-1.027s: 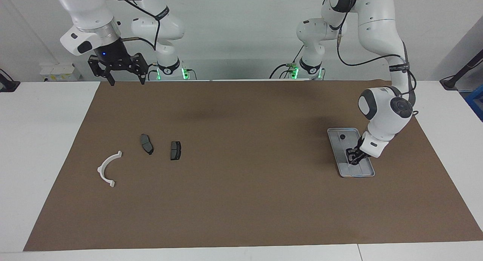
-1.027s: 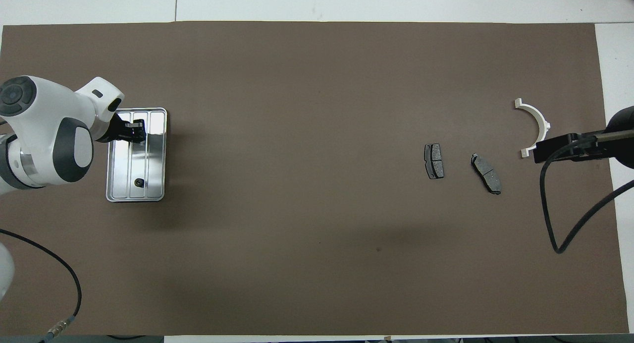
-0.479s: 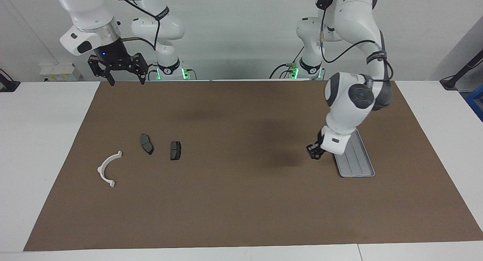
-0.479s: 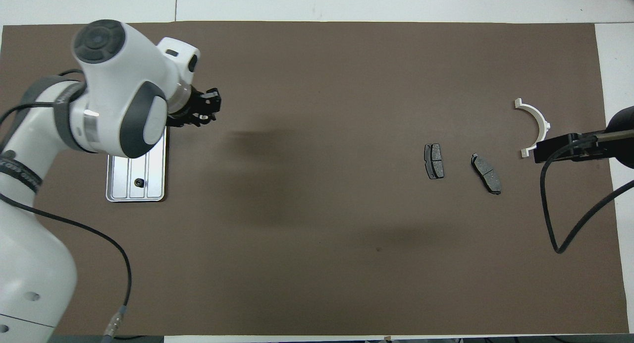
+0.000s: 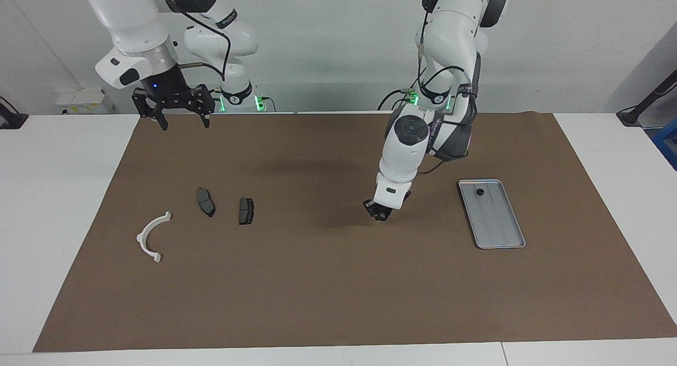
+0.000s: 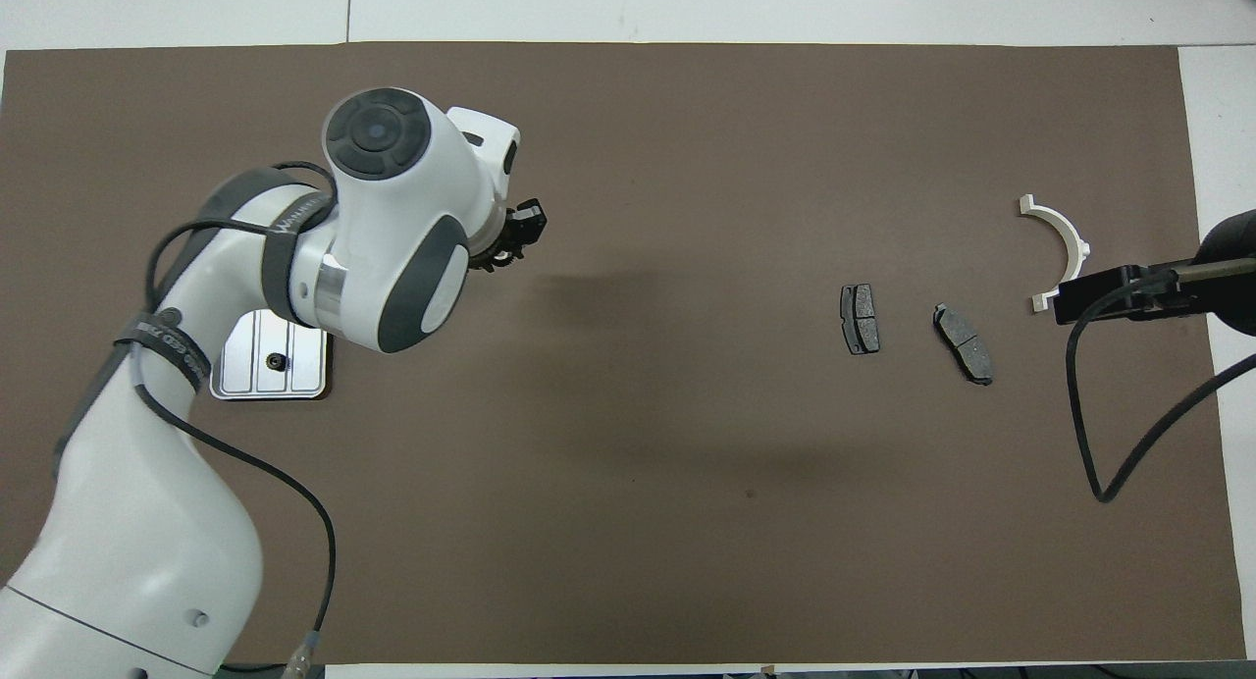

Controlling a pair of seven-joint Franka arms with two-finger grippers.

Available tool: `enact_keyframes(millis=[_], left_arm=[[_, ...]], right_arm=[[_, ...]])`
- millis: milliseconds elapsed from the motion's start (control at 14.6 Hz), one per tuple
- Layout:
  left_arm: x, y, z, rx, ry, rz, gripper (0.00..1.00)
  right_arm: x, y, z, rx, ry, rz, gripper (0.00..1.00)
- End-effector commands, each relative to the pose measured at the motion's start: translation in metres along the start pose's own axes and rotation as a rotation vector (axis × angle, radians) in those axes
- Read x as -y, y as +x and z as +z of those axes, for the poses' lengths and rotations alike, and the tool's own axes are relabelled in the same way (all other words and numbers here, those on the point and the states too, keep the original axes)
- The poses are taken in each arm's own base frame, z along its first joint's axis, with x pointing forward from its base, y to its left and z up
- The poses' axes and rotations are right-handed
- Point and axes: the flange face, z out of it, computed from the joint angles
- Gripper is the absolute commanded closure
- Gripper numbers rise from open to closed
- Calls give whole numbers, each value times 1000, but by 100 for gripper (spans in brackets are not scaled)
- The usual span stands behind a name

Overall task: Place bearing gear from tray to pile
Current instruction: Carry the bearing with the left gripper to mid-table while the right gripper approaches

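1. Black left gripper (image 5: 378, 212) hangs mid-frame over the brown mat (image 5: 338, 292), clenched on a small dark toothed bearing gear (image 6: 489, 260).
2. Silver ridged metal tray (image 5: 500, 234), toward the left arm's end, holds one small black part (image 5: 479, 191).
3. Right gripper (image 5: 184, 125) waits at the frame's top, fingers spread.

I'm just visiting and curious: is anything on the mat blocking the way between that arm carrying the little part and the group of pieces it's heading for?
Nothing visible does. The left gripper hangs over bare brown mat between the tray and the pile, apparently shut on a small dark part. Only open mat lies ahead. The right gripper waits open, raised at the mat's edge.
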Motion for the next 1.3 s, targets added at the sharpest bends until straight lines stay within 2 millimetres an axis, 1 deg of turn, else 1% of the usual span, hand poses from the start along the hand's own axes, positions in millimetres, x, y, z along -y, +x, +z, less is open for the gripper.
enact_keyframes(millis=[0, 205, 274, 342, 411, 479, 548, 616, 684, 753, 821, 890, 958, 1027, 1095, 1163, 1232], left_arm=[[9, -8, 16, -15, 15, 3, 78], [13, -16, 30, -13, 17, 10, 77], [13, -17, 31, -13, 17, 10, 75], [13, -17, 31, -15, 15, 10, 69], [13, -17, 32, -16, 13, 8, 66], [13, -17, 32, -16, 13, 7, 61], [13, -17, 31, -16, 11, 3, 49], [13, -17, 31, -16, 11, -2, 13], [14, -15, 29, -15, 16, -4, 0], [18, -9, 25, -8, 24, -15, 0], [21, -7, 22, 0, 37, -13, 0], [32, 0, 9, -2, 47, -21, 0], [48, 5, -4, 6, 62, -7, 0], [72, 7, -17, 22, 76, 44, 0], [102, 13, -30, 24, 78, 97, 0], [137, 16, -38, 28, 82, 146, 0], [167, 16, -43, 34, 84, 194, 0]], right_arm=[[39, -1, 32, -3, 24, 70, 0], [73, 8, 57, 0, 28, 103, 0], [83, 11, 68, 4, 29, 110, 0], [93, 14, 78, -8, 34, 122, 0], [103, 14, 88, -12, 36, 130, 0], [109, 15, 95, -14, 38, 138, 0], [113, 16, 97, -19, 40, 142, 0], [117, 18, 103, -15, 40, 144, 0], [121, 19, 105, -21, 43, 146, 0], [127, 22, 114, -20, 44, 155, 0], [137, 23, 120, -22, 47, 165, 0], [146, 24, 128, -21, 48, 178, 0], [155, 25, 135, -23, 52, 192, 0], [168, 25, 143, -23, 53, 203, 0], [180, 25, 151, -29, 57, 214, 0], [190, 27, 159, -37, 60, 234, 0], [206, 27, 171, -39, 60, 247, 0]])
